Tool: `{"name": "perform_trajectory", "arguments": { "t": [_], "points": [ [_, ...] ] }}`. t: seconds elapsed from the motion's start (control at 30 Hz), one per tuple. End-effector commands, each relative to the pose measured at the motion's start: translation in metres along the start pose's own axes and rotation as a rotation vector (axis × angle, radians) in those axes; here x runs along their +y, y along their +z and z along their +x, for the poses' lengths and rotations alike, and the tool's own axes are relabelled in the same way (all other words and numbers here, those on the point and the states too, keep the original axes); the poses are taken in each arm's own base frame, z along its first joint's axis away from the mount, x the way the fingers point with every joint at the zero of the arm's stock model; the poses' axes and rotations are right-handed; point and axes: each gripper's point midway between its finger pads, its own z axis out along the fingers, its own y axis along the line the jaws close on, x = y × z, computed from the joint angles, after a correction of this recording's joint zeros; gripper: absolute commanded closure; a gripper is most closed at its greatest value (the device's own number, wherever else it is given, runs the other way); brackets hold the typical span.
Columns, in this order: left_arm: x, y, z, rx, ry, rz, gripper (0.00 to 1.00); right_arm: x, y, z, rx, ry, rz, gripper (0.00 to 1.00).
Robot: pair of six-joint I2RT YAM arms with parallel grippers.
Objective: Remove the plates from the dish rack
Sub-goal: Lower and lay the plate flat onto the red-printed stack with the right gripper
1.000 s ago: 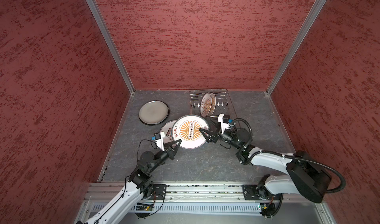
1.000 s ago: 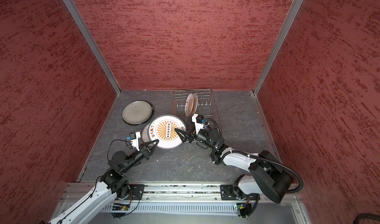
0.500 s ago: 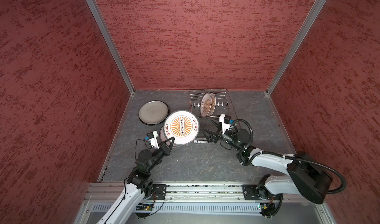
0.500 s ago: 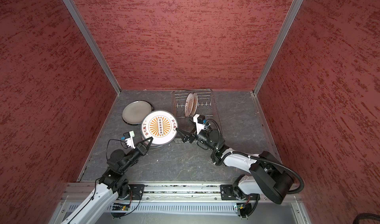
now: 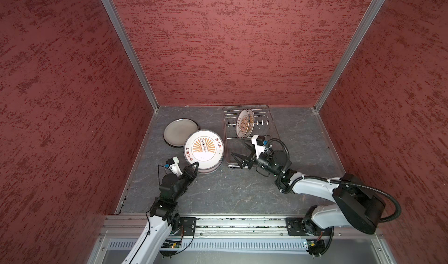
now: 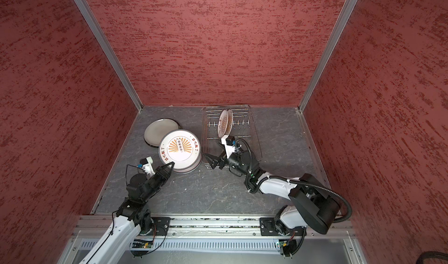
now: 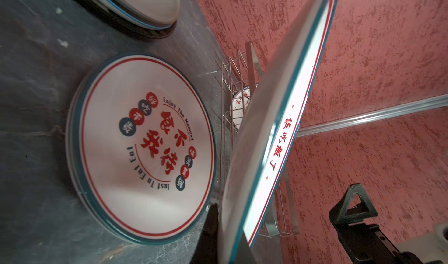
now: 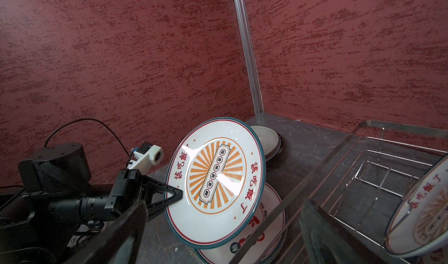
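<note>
My left gripper [image 5: 196, 165] is shut on the near rim of a white sunburst plate [image 5: 203, 151], which it holds tilted over a stack of white plates with red characters [image 7: 145, 141]. In the right wrist view the held plate [image 8: 215, 185] faces the camera with the left gripper [image 8: 178, 193] pinching its edge. A grey plate [image 5: 178, 132] lies flat behind the stack. The dish rack [image 5: 266, 119] holds two upright sunburst plates [image 5: 245, 123]. My right gripper [image 5: 238, 149] stands open and empty over the rack's near end, apart from the held plate.
Red textured walls close in the left, back and right of the grey floor. The rack's wire rim [image 8: 363, 129] runs close beside my right fingers [image 8: 315, 226]. Bare floor [image 5: 230, 192] lies in front of the plates and rack.
The left gripper has carried the sunburst plate leftward and away from the right gripper, to above the stack. The right gripper stayed open and shifted slightly left and down.
</note>
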Motion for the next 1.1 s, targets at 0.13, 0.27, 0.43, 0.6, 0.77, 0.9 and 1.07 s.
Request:
{"name": "perform_trajectory", "arguments": {
  "t": [0.13,0.27,0.43,0.6,0.77,0.9,1.07],
  "points": [
    [0.007,-0.001,-0.012,-0.022,-0.064,-0.099,1.00,-0.004,0.023,0.011,0.072,-0.024,0.038,0.01],
    [0.009,0.003,-0.007,0.019,-0.090,-0.128,1.00,-0.006,0.032,0.018,0.102,-0.039,0.068,0.01],
    [0.013,0.010,-0.003,0.056,-0.105,-0.164,1.00,-0.009,0.038,0.024,0.128,-0.060,0.109,0.01],
    [0.020,0.016,-0.001,0.077,-0.132,-0.206,1.00,-0.009,0.042,0.027,0.142,-0.081,0.126,0.01],
    [0.021,0.023,0.003,0.113,-0.136,-0.216,1.00,0.000,0.049,0.039,0.195,-0.102,0.082,0.01],
    [0.026,0.027,0.004,0.117,-0.147,-0.236,1.00,0.001,0.056,0.049,0.243,-0.111,0.071,0.01],
    [0.032,0.029,0.007,0.138,-0.159,-0.280,0.91,0.003,0.062,0.056,0.274,-0.122,0.070,0.01]
  ]
}}
